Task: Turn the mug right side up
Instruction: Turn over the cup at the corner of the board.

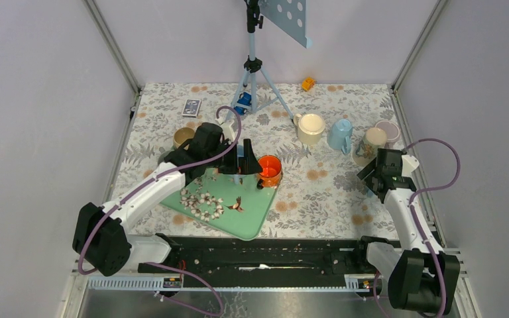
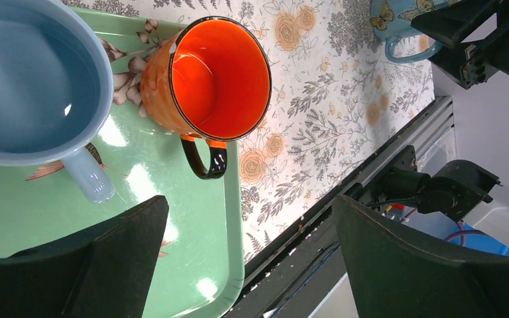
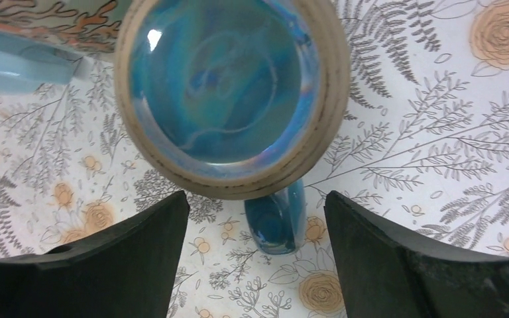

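The mug point(image 3: 225, 86) stands upside down on the flowered cloth, its blue glazed base with a tan ring facing up and its blue handle point(image 3: 275, 218) pointing toward me. In the top view the mug point(image 1: 374, 141) is at the right, tan base upward. My right gripper point(image 3: 257, 199) hovers just above it, open, a finger on each side of the handle and touching neither. My left gripper point(image 1: 246, 162) is open and holds nothing over the green tray point(image 2: 192, 265), close to an upright orange mug point(image 2: 205, 79) and a pale blue mug point(image 2: 26, 79).
A cream mug point(image 1: 311, 127), a light blue mug point(image 1: 340, 134) and a lavender mug point(image 1: 389, 130) stand close to the upturned mug. A brown mug point(image 1: 183, 137), a card box point(image 1: 191, 106), a tripod point(image 1: 253, 66) and an orange block point(image 1: 308, 83) lie farther back.
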`<state>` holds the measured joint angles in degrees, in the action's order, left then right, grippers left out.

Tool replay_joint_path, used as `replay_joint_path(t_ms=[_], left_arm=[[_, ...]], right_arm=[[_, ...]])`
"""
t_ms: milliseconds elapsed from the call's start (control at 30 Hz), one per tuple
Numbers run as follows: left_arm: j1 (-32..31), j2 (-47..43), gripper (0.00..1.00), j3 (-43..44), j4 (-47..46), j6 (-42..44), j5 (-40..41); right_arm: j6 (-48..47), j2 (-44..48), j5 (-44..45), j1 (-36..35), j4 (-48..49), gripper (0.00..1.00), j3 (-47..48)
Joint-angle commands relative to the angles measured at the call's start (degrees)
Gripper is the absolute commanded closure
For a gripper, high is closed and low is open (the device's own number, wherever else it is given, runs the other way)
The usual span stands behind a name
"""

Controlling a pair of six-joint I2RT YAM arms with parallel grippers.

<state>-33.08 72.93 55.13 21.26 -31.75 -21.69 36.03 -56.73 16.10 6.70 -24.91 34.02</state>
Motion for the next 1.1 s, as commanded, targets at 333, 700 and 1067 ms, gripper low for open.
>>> replay_joint_path(t_ms=[333,700,1067], left_arm=[[-0.23,-0.6,0.01,-1.16,-4.17,-1.77,-1.5],[-0.21,-1.4,0.01,-2.0,-4.67,-2.48,-2.01],[-0.19,-1.56,0.01,-3.69,-8.1,-6.94,-5.39]], right_arm=[[-2.54,-7.08,4.5,-0.02,-7.38,0.42,7.99],[-3.51,-6.73,5.75,0.03,-7.7,0.63,6.55],[-3.27,-3.84,-3.1,-0.09,-9.31,1.0,6.68]])
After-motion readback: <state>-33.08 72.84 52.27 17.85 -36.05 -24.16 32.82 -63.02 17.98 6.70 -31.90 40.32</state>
